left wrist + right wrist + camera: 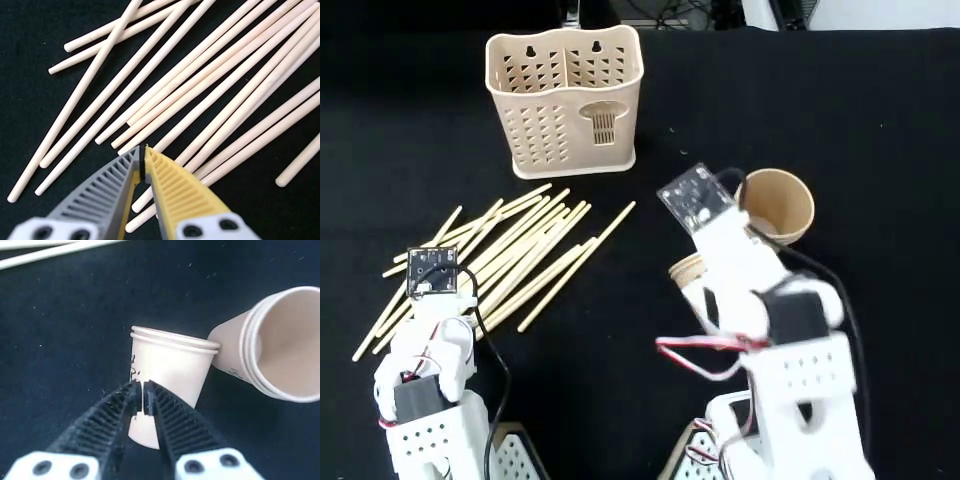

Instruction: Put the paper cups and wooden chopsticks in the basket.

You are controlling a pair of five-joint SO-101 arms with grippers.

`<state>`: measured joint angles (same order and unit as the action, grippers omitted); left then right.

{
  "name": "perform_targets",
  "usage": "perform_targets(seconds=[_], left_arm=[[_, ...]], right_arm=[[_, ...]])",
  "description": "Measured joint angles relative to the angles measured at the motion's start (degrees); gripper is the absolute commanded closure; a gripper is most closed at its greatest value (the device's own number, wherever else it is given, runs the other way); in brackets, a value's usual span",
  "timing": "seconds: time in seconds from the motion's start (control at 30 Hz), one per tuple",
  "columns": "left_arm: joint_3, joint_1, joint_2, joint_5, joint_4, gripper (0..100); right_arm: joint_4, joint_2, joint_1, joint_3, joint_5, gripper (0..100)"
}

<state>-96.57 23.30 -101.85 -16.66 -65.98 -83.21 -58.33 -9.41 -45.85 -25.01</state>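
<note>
Left gripper: pressed together, empty, over chopsticks strewn on desk.
Right gripper: pressed together above tipped paper cups.
Basket: upright, beyond the chopsticks.
Next grasp: spread first, then pinch one rim squarely.

A black cloth covers the table from edge to edge, matte and evenly lit. Beyond its far edge lie a tangle of dark cables and a pale, bright surface.
</note>
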Motion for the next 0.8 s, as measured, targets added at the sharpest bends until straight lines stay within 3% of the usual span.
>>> perform_targets(seconds=[0.27, 0.47, 0.8], left_arm=[[0.0, 0.0, 0.0, 0.0, 0.0, 96], [0.0, 0.0, 0.0, 0.0, 0.0, 96], [0.0, 0.0, 0.0, 0.0, 0.0, 96]], right_arm=[[2.6, -1.3, 10.7, -9.8, -9.4, 98.5], [8.4, 1.6, 19.0, -14.2, -11.9, 98.5], [12.6, -2.5, 20.6, -18.0, -10.6, 98.5]])
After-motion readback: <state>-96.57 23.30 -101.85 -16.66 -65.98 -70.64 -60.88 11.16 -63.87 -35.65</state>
